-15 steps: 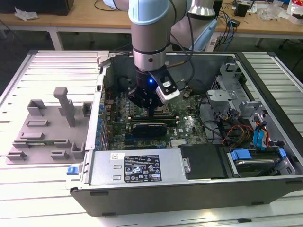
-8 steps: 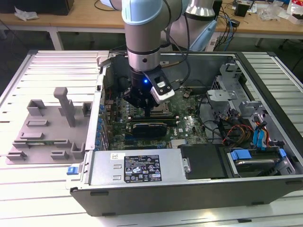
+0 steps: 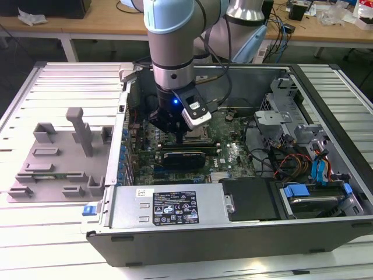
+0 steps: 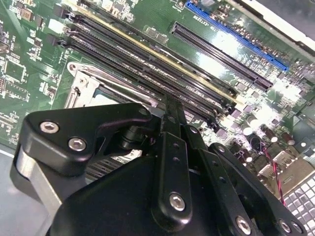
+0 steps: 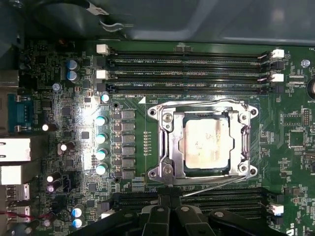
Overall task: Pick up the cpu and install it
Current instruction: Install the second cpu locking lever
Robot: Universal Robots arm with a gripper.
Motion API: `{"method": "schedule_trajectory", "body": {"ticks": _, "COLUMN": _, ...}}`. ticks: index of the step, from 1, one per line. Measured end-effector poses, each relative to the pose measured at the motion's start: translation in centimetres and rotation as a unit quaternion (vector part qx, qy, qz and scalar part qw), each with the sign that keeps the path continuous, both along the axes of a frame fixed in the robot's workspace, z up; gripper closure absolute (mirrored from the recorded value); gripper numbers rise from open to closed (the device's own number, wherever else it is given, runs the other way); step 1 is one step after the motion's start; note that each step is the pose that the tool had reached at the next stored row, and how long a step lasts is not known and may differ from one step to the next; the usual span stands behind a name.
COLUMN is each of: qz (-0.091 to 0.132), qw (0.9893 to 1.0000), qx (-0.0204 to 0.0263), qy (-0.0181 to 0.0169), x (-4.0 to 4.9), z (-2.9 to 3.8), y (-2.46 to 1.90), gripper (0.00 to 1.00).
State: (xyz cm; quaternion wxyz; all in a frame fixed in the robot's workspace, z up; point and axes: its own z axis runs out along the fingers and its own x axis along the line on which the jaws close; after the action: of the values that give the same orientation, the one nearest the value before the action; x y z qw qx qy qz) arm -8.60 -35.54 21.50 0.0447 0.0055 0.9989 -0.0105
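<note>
- Tool (image 3: 175, 129) hangs low inside the open computer case (image 3: 326, 192), right above the green board (image 3: 233, 154); its black linkage also fills the near edge of both wrist views.
- The tool is closed; whether it is gripping anything, I cannot tell.
- In the first wrist view the cpu (image 5: 204, 143) lies flat inside the metal socket frame (image 5: 167, 147), its pale silver top facing up and its edges square with the frame. It looks seated there and not carried.
- A thin lever wire (image 5: 216, 183) runs slantwise just beside the frame's edge, towards the tool.
- Long black memory slots (image 5: 187, 63) lie on the far side of the socket, and another set lies between the socket and the tool.
- The arm (image 3: 172, 41) comes down almost upright from above, wrist pointed straight at the board, with a camera block (image 3: 197, 112) strapped to its side.
- Risk, as I judge it: if the chip sits slightly skewed, any downward push could bend the fine contacts beneath it.
- Another risk: the tool stands very near the memory slots and small upright capacitors (image 5: 100, 137), so a sideways drift could knock them.
- The grey plastic tray (image 3: 52, 157) rests on the table (image 3: 58, 76) at the exterior view's left, well apart from the tool.
</note>
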Motion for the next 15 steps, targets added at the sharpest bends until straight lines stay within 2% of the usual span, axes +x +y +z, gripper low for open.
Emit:
{"method": "schedule_trajectory", "body": {"ticks": 1, "qz": 0.0, "qw": 1.0, "qx": 0.0, "qy": 0.0, "x": -0.01, "z": 0.0, "y": -0.01, "gripper": 0.89}}
{"method": "schedule_trajectory", "body": {"ticks": 2, "qz": 0.0, "qw": 1.0, "qx": 0.002, "qy": 0.0, "x": -0.02, "z": 0.0, "y": -0.08, "gripper": 0.89}}
{"method": "schedule_trajectory", "body": {"ticks": 6, "qz": 0.0, "qw": 0.9998, "qx": 0.0174, "qy": 0.0, "x": -0.01, "z": 0.0, "y": -0.42, "gripper": 0.89}}
{"method": "schedule_trajectory", "body": {"ticks": 9, "qz": 0.0, "qw": 0.9998, "qx": 0.0217, "qy": 0.0, "x": 0.0, "z": 0.0, "y": -0.73, "gripper": 0.89}}
{"method": "schedule_trajectory", "body": {"ticks": 10, "qz": 0.0, "qw": 0.9997, "qx": 0.0251, "qy": 0.0, "x": -0.01, "z": 0.0, "y": -1.07, "gripper": 0.89}}
{"method": "schedule_trajectory", "body": {"ticks": 11, "qz": 0.0, "qw": 0.9995, "qx": 0.0317, "qy": 0.0, "x": -0.02, "z": 0.0, "y": -1.2, "gripper": 0.89}}
{"method": "schedule_trajectory", "body": {"ticks": 12, "qz": 0.0, "qw": 0.9993, "qx": 0.0361, "qy": -0.0001, "x": -0.02, "z": 0.0, "y": -1.34, "gripper": 0.89}}
{"method": "schedule_trajectory", "body": {"ticks": 15, "qz": 0.0, "qw": 0.9991, "qx": 0.0414, "qy": 0.0, "x": -0.05, "z": -0.04, "y": -1.68, "gripper": 0.89}}
